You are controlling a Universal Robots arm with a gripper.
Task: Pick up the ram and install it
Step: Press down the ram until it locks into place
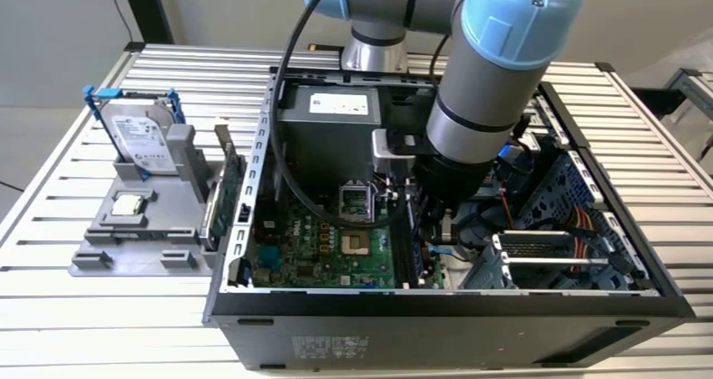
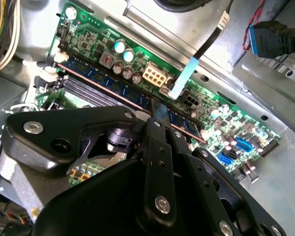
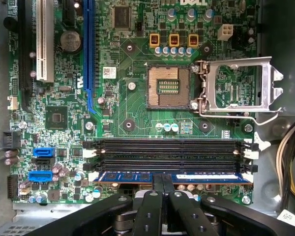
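Observation:
The ram (image 3: 206, 177) is a long thin stick with dark chips, standing on edge along the memory slot nearest the motherboard's (image 3: 128, 108) edge. In the second wrist view the ram (image 2: 103, 81) runs slantwise under the fingers. My gripper (image 3: 163, 178) is shut on its upper edge near the middle, fingers (image 2: 157, 115) pressed close together. Whether the stick is fully seated I cannot tell. In the exterior view my gripper (image 1: 432, 229) reaches down into the open computer case (image 1: 446, 300), and the arm hides part of the ram.
Three empty black memory slots (image 3: 167, 146) lie beside the ram, then the open CPU socket (image 3: 167, 87). Cables (image 2: 2, 34) hang near one end. Outside the case, a grey holder (image 1: 134, 237) carries a hard drive (image 1: 139, 137) and a green card (image 1: 229, 195).

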